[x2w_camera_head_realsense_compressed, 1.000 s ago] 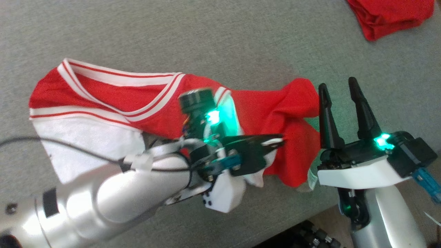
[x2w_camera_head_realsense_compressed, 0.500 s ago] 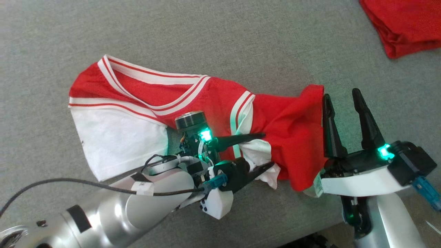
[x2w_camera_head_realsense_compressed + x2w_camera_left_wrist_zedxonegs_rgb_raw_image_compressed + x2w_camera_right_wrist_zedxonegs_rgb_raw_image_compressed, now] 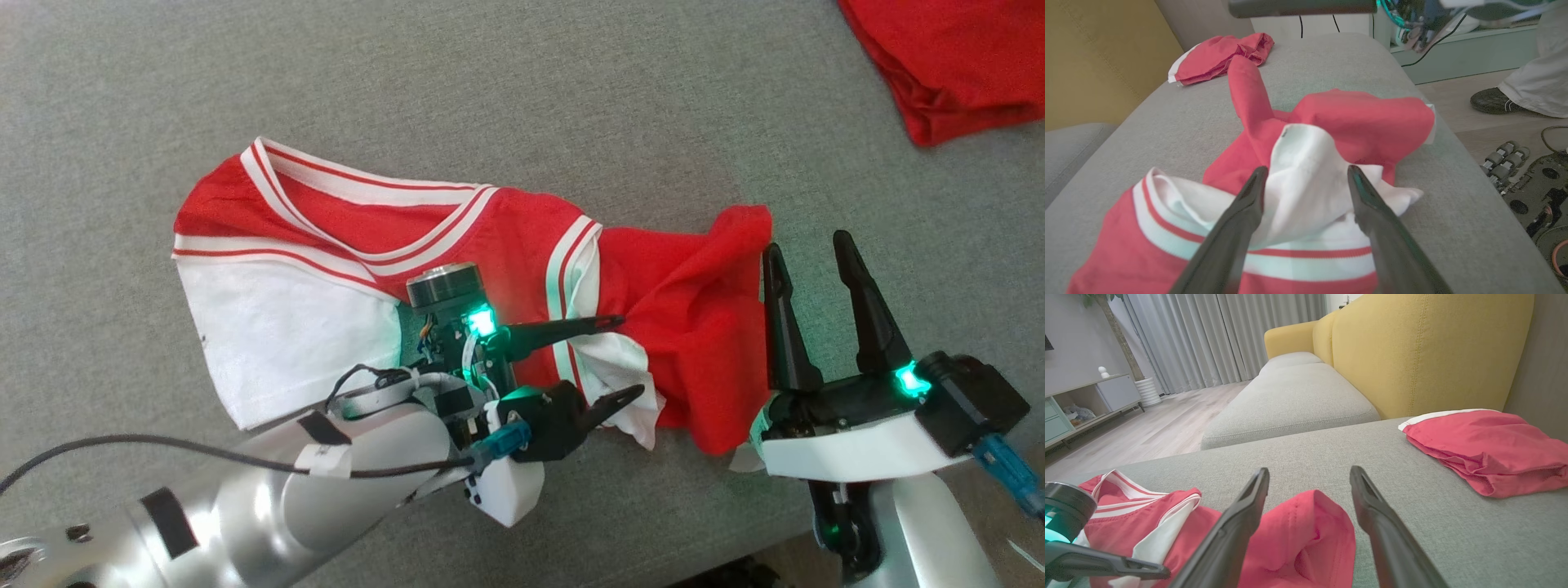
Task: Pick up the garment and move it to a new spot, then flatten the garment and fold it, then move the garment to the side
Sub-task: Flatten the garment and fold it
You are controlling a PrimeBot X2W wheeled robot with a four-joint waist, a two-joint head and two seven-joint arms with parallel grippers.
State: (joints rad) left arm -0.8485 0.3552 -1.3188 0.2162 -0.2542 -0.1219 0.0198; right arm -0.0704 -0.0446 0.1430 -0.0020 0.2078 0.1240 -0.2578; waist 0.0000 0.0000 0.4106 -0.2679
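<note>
Red-and-white garment (image 3: 490, 245), judged soft, light and limp, lies crumpled on the grey sofa cushion (image 3: 490, 82), the left gripper (image 3: 630, 356) open astride its bunched white fold, the right gripper (image 3: 807, 243) open and empty at its right end; a hem or corner probably offers the best hold.

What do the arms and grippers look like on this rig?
The left gripper and right gripper each have two long tapered black fingers on a white wrist block with a green light and a blue connector. The left forearm is silver, with a black band, a white tag and a black cable.
</note>
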